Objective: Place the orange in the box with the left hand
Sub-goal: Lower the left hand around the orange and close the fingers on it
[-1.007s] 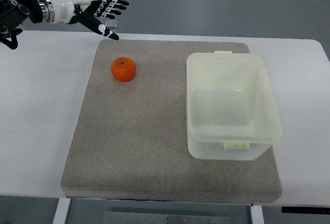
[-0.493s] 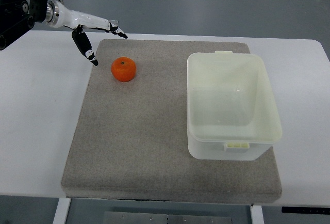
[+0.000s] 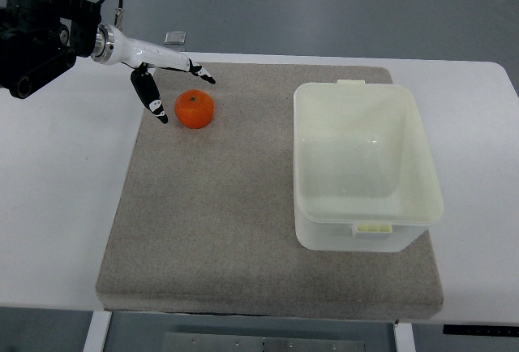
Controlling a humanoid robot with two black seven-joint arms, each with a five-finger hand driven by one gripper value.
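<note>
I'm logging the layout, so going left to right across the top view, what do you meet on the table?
left hand, open beside the fruit → orange on the grey mat → empty translucent box on the mat's right part.

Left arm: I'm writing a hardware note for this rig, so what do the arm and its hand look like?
The left arm is a bulky black housing with thin black cables looping over its top, ending in a silver metallic ring at the wrist. From there the left hand is glossy white, slim and tapering, with black segments on the fingers and small white marks near their tips. No right arm shows.
</note>
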